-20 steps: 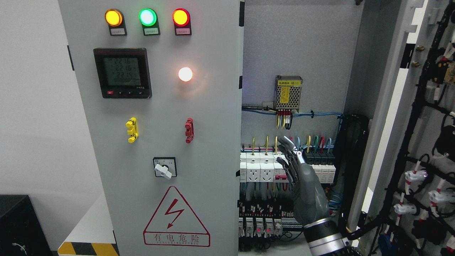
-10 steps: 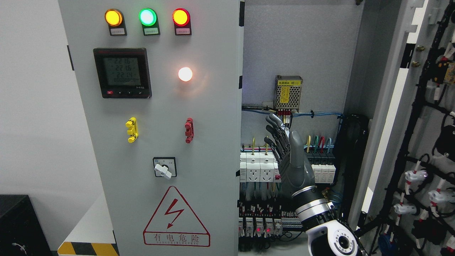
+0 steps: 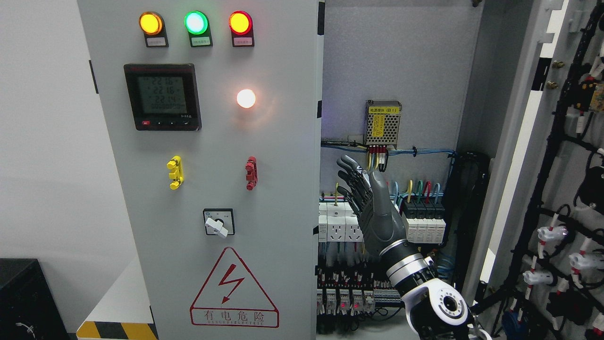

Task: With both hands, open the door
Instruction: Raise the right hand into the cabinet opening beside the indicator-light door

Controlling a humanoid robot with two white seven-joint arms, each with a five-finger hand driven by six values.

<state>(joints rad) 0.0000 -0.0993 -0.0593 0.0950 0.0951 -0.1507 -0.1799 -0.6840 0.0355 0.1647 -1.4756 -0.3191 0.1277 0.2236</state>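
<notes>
The cabinet's left door (image 3: 212,141), a grey panel with lamps and a meter, stands closed. The right door (image 3: 561,156) is swung wide to the right, its wired inner face showing. My right hand (image 3: 361,189) is raised in the open right half, in front of the breakers. Its fingers (image 3: 351,177) are stretched upward and hold nothing. The fingertips lean toward the left door's free edge (image 3: 317,189), a short way right of it and not touching. No left arm shows.
Inside are a power supply box (image 3: 383,123), coloured wires, white sockets (image 3: 337,226) and rows of breakers (image 3: 344,297). On the left door are a rotary switch (image 3: 218,223) and yellow (image 3: 175,172) and red (image 3: 251,173) latches. A black box (image 3: 23,297) sits lower left.
My right hand has risen and moved left toward the left door's edge, and more of the wrist and forearm has come into view. Both doors stay as they were.
</notes>
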